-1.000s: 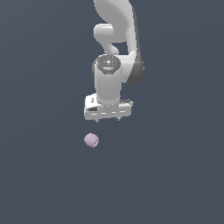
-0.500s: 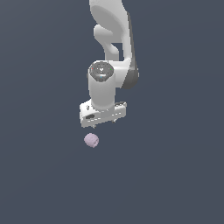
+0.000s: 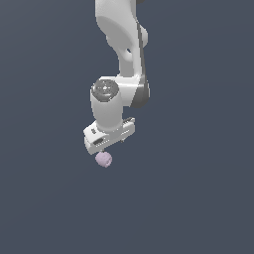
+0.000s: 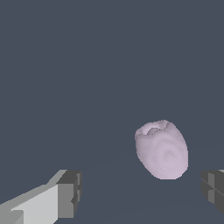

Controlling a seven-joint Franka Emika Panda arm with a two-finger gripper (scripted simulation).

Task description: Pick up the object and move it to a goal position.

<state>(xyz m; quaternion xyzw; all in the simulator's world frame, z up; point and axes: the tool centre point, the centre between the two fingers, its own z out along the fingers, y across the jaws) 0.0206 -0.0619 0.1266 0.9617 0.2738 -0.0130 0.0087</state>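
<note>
Flat, even simulator light, sharp throughout.
The white arm (image 3: pixel 121 44) shades softly to grey on the exterior view's right; the lilac ball (image 4: pixel 162 150) shows gentle shading, no glare, no blur.

The white arm (image 3: pixel 121 44) reaches down from the top of the exterior view, bending at a rounded wrist joint (image 3: pixel 106 92). Below it the hand (image 3: pixel 105 149) points downward, its flat body tilted, lower toward the exterior view's left. In the wrist view its two dark-padded fingers (image 4: pixel 70 192) stand well apart, spread wide.
</note>
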